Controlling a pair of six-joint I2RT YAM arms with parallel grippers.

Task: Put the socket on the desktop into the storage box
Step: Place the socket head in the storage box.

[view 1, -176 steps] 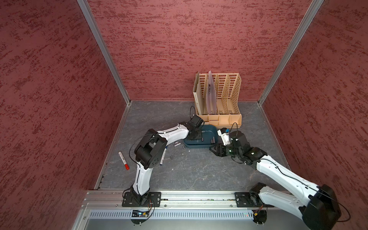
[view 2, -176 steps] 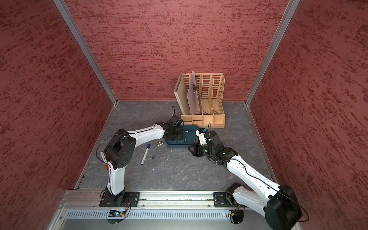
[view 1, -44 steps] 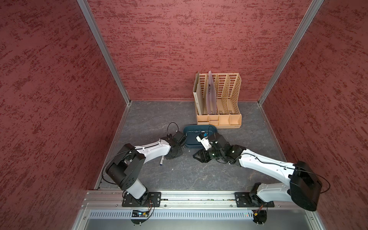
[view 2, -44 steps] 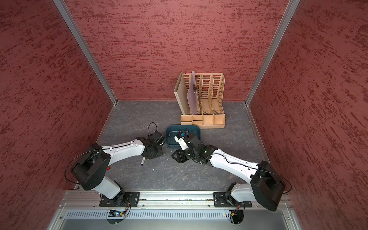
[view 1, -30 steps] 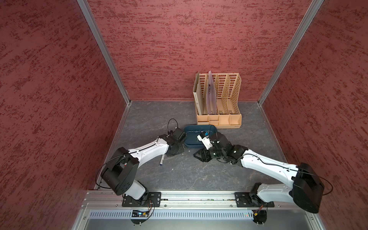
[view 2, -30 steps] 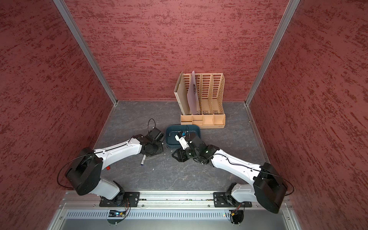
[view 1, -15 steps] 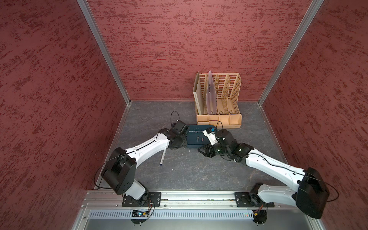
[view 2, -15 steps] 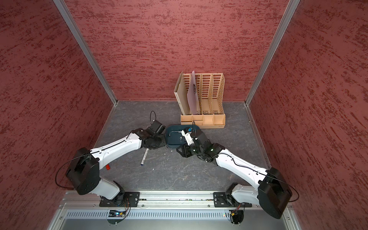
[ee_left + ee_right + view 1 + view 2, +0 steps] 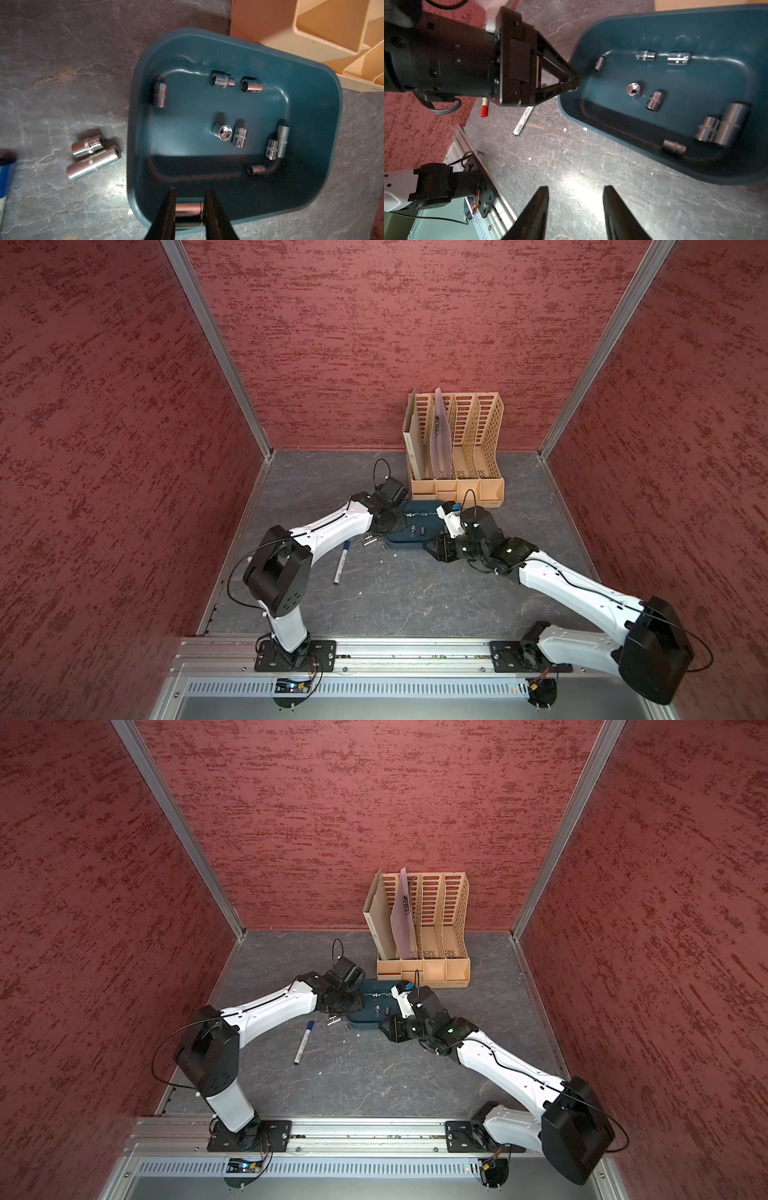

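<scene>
The bench (image 9: 395, 593) carries the tan file rack (image 9: 457, 439) against its back edge, and just in front of that the storage box (image 9: 311, 145), the dark teal tub; the job looks well past halfway, judging by what lies in the tub. The left gripper (image 9: 189, 190) is clamped on one socket (image 9: 188, 215) and holds it right at the box's rim, on the side toward the bench's left edge; that piece is not yet dropped. The right gripper (image 9: 575, 188) hangs over bare bench just off the box's front side, its jaws apart with nothing between them. A blue-capped marker (image 9: 341, 562) lies nearer the bench's left edge; a red-tipped marker (image 9: 484, 108) lies beyond it; neither belongs to the task. Eight sockets (image 9: 240, 137) rest on the box floor. Two loose sockets (image 9: 87, 145) lie touching each other on the bench, just beside the box's left wall; these, plus the held one, are what I judge is left.
</scene>
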